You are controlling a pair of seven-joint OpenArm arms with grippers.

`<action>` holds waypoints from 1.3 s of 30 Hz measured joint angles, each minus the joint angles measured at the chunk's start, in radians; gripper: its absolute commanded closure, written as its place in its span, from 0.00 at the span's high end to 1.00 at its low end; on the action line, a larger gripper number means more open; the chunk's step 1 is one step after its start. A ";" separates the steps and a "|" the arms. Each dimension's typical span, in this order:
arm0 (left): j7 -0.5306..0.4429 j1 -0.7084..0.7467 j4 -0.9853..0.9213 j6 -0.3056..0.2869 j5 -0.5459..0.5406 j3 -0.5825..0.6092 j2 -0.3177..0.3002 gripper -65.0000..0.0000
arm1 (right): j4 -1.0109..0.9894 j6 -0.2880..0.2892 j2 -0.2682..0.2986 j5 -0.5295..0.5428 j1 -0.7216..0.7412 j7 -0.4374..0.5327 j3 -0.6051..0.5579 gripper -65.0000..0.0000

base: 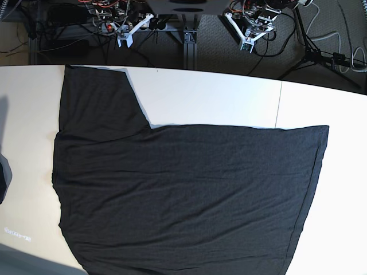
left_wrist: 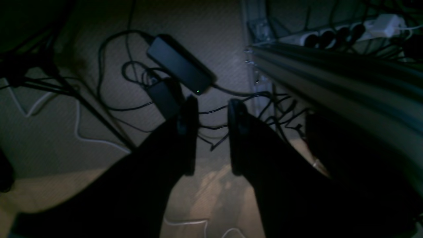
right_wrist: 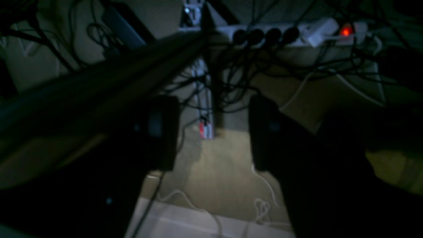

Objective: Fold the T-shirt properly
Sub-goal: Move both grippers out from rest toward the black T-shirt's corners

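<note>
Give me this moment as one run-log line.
stage: pre-fold | T-shirt: flat on table, one sleeve out | left gripper: open, empty, off table | right gripper: open, empty, off table

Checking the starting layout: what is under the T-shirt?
The T-shirt lies spread flat on the white table. Anything beneath the fabric, including its underside, is covered.

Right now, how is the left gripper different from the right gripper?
The left gripper has its jaws closer together; the right gripper has a wider gap. The left gripper hangs over a black power brick with a green light; the right gripper faces a white power strip with a red light. Both are white, hold nothing, and hang over the floor, away from the T-shirt.
</note>
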 measured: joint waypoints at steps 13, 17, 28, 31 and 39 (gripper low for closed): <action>-0.008 0.074 0.084 -0.001 0.057 0.000 -0.060 0.24 | 0.114 -0.004 0.008 -0.002 -0.097 -0.003 -0.001 0.52; -0.008 0.080 0.097 -0.002 0.072 0.000 -0.059 0.24 | 0.121 -0.005 0.008 -0.002 -0.097 -0.003 -0.001 0.52; -0.008 0.112 0.101 -0.002 0.071 0.000 -0.059 0.24 | 0.167 -0.006 0.008 -0.003 -0.148 -0.002 -0.001 0.52; -0.008 0.133 0.110 -0.002 0.072 0.000 -0.059 0.24 | 0.224 -0.006 0.008 -0.003 -0.196 -0.002 -0.001 0.52; -0.003 0.259 0.335 -0.280 0.042 -0.094 -0.134 0.24 | 0.422 0.010 0.022 -0.002 -0.359 -0.010 -0.002 0.52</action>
